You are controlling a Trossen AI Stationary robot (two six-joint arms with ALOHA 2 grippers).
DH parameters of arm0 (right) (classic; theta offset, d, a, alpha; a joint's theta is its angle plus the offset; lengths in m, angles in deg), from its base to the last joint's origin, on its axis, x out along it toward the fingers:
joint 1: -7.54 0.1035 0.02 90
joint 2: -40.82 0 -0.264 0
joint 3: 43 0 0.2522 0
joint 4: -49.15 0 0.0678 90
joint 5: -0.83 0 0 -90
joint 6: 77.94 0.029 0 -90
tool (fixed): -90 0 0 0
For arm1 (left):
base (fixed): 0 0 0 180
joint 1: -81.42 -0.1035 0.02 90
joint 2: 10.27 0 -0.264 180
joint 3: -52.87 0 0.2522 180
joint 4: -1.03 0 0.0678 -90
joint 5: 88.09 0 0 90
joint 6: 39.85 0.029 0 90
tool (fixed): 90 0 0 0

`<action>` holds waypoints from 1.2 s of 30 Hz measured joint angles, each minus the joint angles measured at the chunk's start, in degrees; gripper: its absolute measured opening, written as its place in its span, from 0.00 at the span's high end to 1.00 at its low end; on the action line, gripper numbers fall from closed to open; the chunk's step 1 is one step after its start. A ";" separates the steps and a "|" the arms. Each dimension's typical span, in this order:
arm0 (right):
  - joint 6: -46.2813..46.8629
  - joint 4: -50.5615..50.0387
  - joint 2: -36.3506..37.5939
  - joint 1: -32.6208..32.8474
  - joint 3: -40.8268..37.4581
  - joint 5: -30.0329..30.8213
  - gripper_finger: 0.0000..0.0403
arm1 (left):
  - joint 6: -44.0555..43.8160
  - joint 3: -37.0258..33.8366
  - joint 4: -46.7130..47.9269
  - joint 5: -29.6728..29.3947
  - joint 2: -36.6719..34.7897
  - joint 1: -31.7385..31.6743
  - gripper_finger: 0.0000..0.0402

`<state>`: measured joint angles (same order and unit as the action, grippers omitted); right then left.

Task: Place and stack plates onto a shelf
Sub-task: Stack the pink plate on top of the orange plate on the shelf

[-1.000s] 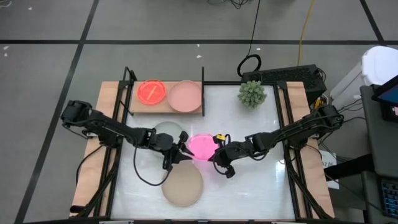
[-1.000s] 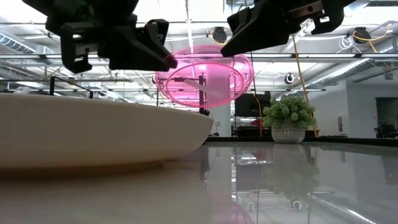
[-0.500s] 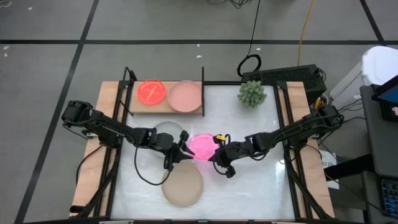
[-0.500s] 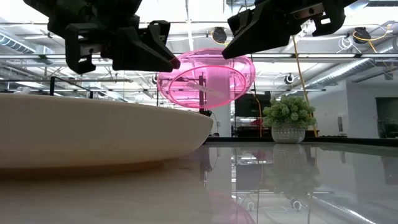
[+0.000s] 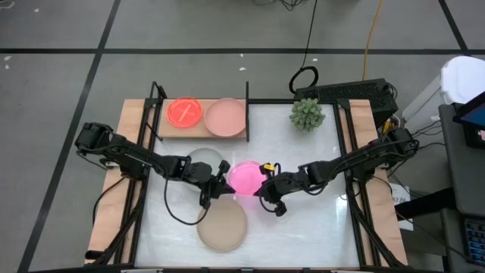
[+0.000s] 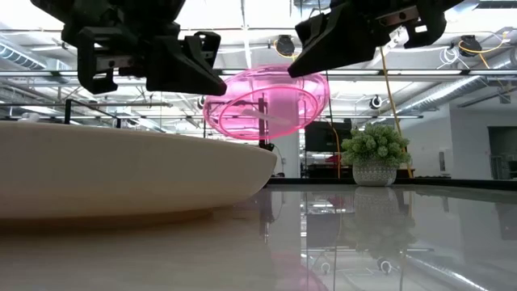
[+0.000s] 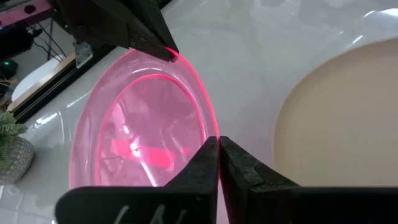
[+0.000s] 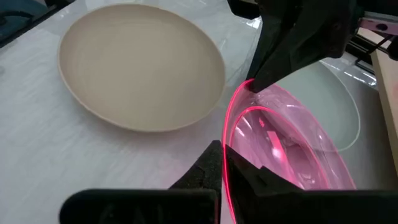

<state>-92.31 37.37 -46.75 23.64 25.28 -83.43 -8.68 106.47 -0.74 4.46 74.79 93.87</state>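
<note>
A small translucent neon pink plate point(image 5: 245, 177) hangs tilted above the table point(image 5: 318, 227), held between both grippers. My left gripper point(image 5: 220, 186) is shut on its left rim and my right gripper point(image 5: 264, 189) on its right rim; the low view shows the pink plate point(image 6: 266, 101) clear of the tabletop. A large beige plate point(image 5: 222, 226) lies flat near the near edge. A grey-green plate point(image 5: 203, 159) lies behind my left gripper. On the wooden shelf point(image 5: 201, 135) rest an orange plate point(image 5: 184, 111) and a pale pink plate point(image 5: 226, 117). My left gripper pinches the pink plate's rim point(image 7: 210, 127) between its two fingers, coming from the table's left and slanting down. The plate is lifted clear and tilted. My right gripper pinches the opposite rim point(image 8: 225, 134) between its two fingers, coming from the table's right and slanting down, with the plate tilted between the two holds.
A spiky green plant in a pot point(image 5: 307, 114) stands at the far right of the table. Black metal uprights point(image 5: 247, 91) rise at the shelf's ends. Open tabletop lies right of the beige plate.
</note>
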 joint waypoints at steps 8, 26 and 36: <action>1.38 4.52 0.00 0.11 0.00 0.53 0.90 | -0.22 0.00 -0.24 0.16 0.00 0.04 0.99; 6.30 2.44 9.02 3.11 0.00 9.20 0.51 | -4.61 0.00 14.23 -9.89 -11.19 0.48 1.00; 6.07 1.50 9.02 3.91 0.00 9.29 0.52 | -5.55 0.00 31.35 -23.06 -28.11 -1.79 1.00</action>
<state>-86.24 38.88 -37.74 27.55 25.28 -74.14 -14.23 106.47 30.61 -18.60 46.68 92.08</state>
